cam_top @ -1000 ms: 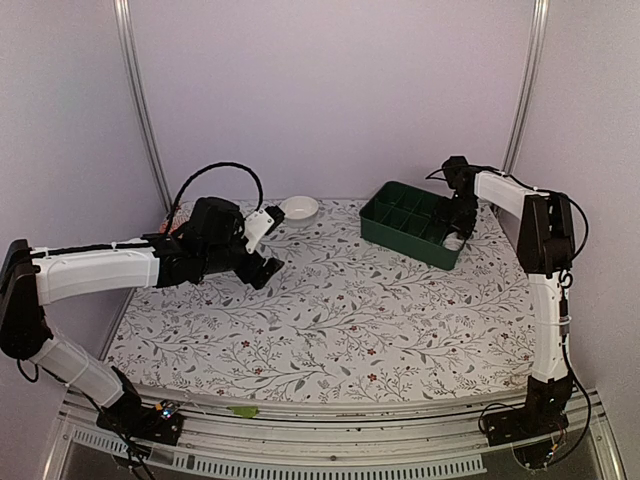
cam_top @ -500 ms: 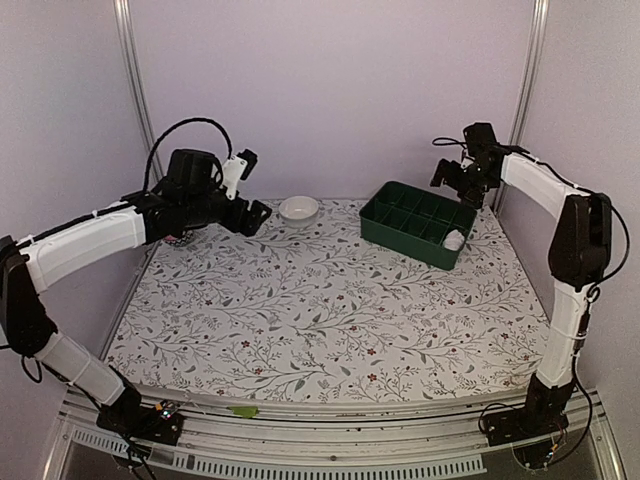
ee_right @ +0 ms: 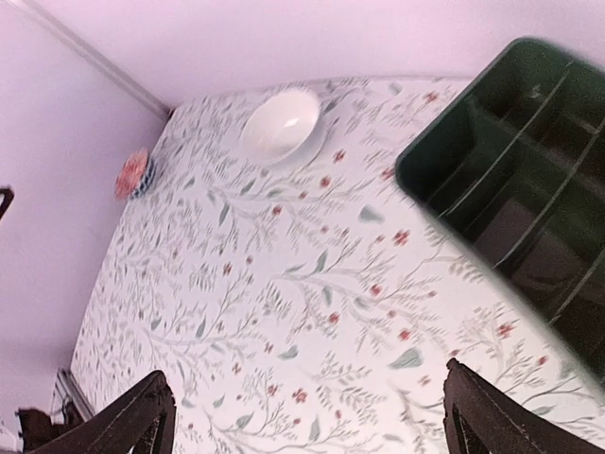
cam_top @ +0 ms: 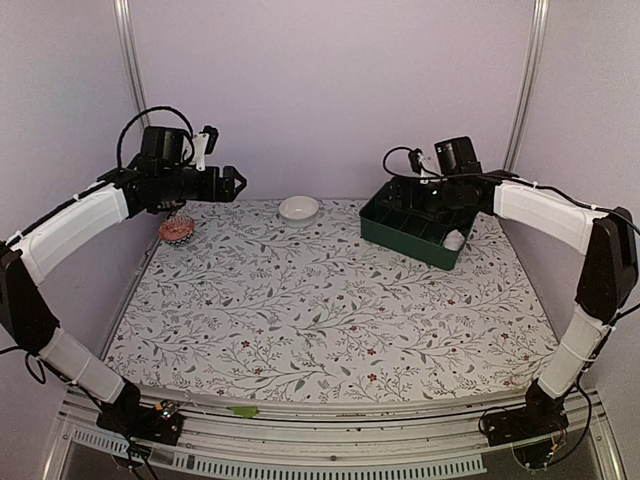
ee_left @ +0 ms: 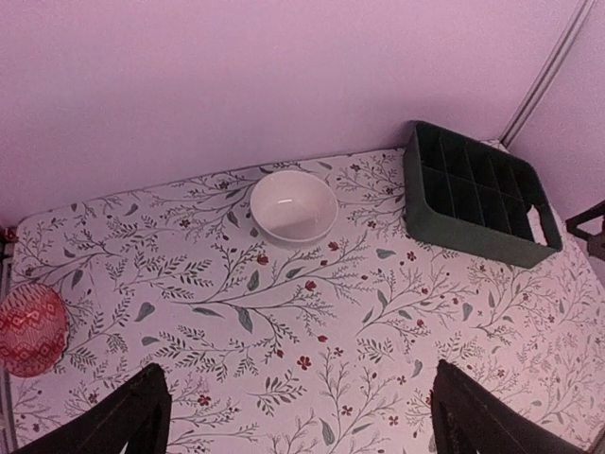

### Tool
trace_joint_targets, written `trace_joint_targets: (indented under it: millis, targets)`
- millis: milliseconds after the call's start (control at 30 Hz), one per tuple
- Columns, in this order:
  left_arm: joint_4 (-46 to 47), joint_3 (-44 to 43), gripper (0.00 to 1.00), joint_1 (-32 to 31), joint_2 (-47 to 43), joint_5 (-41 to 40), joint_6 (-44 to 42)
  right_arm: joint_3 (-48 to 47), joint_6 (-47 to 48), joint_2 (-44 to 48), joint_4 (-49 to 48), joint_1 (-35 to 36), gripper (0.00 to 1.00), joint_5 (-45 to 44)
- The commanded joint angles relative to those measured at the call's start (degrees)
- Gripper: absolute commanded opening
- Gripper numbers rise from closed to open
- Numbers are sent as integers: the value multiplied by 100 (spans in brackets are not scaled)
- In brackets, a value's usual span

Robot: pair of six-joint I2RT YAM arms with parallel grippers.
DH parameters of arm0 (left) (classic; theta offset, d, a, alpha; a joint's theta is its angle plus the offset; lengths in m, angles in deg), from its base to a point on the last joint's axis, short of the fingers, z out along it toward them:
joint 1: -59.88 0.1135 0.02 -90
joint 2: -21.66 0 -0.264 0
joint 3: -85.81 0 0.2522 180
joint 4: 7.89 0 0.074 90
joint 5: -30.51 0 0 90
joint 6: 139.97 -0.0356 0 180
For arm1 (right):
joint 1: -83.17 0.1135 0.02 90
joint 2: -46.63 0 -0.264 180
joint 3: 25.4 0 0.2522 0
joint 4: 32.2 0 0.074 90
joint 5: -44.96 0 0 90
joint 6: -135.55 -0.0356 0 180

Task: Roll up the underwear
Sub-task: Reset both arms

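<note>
A small white bundle point(cam_top: 454, 240) lies in the near right compartment of the green tray point(cam_top: 385, 225). It is too small to tell whether it is the underwear, and no black waistband shows. It is out of view in the right wrist view but shows in the left. My left gripper point(cam_top: 233, 182) is open and empty, held high over the table's back left; its fingers point(ee_left: 132, 416) stand wide apart. My right gripper point(cam_top: 405, 188) is open and empty, held above the tray's left part and facing left; its fingers point(ee_right: 496, 416) stand wide apart over the floral cloth.
A small white round bowl point(cam_top: 299, 208) sits at the back middle, also seen by the left wrist point(ee_left: 293, 205) and the right wrist point(ee_right: 279, 125). A red patterned object point(cam_top: 177, 228) lies at the back left. The tray's dividers form several compartments point(ee_left: 473, 189).
The left gripper rose higher and moved back and left. The right gripper lifted out of the tray's far right corner and swung left above the tray.
</note>
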Motion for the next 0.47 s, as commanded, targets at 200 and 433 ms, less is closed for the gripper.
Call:
trace_joint_targets:
  millis: [200,433]
  targets:
    - [159,1845,96,-39,-639,519,1158,1304,38,195,-727,1391,99,35]
    - [159,2100,96,-149,-830,254,1273,1371,1,156,-810,1539,99,-90]
